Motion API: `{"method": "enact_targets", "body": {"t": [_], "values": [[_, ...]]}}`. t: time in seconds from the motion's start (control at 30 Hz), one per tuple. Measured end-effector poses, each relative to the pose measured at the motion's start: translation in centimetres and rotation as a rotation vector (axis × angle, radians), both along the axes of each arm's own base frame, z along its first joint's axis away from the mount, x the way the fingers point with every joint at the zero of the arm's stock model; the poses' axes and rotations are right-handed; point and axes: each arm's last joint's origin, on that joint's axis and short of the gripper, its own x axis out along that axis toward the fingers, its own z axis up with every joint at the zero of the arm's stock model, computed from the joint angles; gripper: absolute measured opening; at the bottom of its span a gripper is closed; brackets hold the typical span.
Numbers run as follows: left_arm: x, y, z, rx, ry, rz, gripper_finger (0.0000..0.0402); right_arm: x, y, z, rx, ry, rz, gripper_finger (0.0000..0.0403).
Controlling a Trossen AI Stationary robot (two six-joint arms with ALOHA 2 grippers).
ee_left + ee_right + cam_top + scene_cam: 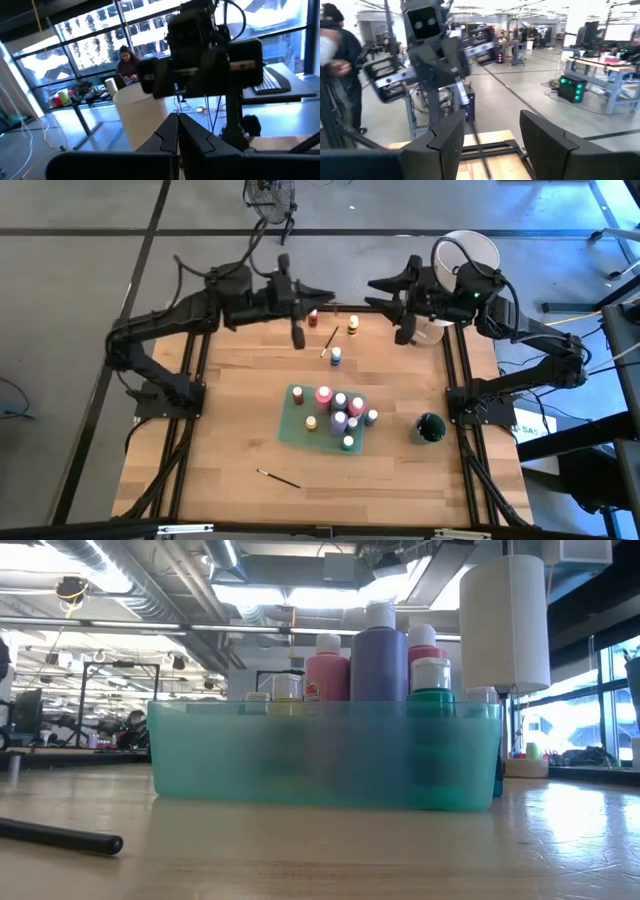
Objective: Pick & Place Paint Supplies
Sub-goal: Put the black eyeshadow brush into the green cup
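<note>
The left gripper [328, 295] hangs high over the far edge of the table [230, 430], its fingers [176, 131] pressed together on nothing. Facing it, the right gripper [376, 283] holds its two fingers [445, 137] apart around empty air. Both point at each other across the far middle of the table.

Seen from above, three loose paint bottles lie just below them: a red bottle [313, 318] at about seven o'clock from the left gripper's tip, almost beneath it; a yellow bottle [353, 325] at about seven o'clock from the right gripper; and a blue bottle [336, 357] further toward six o'clock, roughly midway between the arms. A thin brush [329, 341] lies between them, its long axis running from one o'clock to seven o'clock. The left arm looks nearer the red bottle, the right nearer the yellow one.

Further toward six o'clock sits the green tray [292, 430] with the sorted bottles, and a second brush [279, 478] lies near the table's near edge.

The low view also shows the tray's wall [200, 755] and the pink bottle [327, 670], purple bottle [379, 655] and green bottle [431, 685] standing upright inside; neither wrist view shows any loose bottle.
</note>
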Motion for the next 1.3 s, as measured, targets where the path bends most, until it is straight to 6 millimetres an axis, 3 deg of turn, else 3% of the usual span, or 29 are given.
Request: {"method": "enact_targets", "body": {"t": [0.23, 0.4, 0.8, 1.3], "values": [[1.7, 0.1, 1.2, 0.004, -0.034, -0.059, 0.0002, 1.5, -0.3, -0.9, -0.002, 0.035, 0.012, 0.0193], [2.2, 0.6, 0.9, 0.004, -0.030, -0.075, 0.0002, 2.7, -0.3, -1.7, -0.041, 0.072, 0.112, 0.0195], [2.5, 2.1, 0.6, -0.043, -0.034, -0.104, 0.0002, 2.6, -0.5, -1.8, -0.072, 0.093, 0.031, 0.0263], [3.3, 3.2, -0.3, -0.038, 0.007, -0.121, 0.0002, 3.1, -0.6, -1.9, -0.098, 0.084, 0.029, 0.0245]]}}
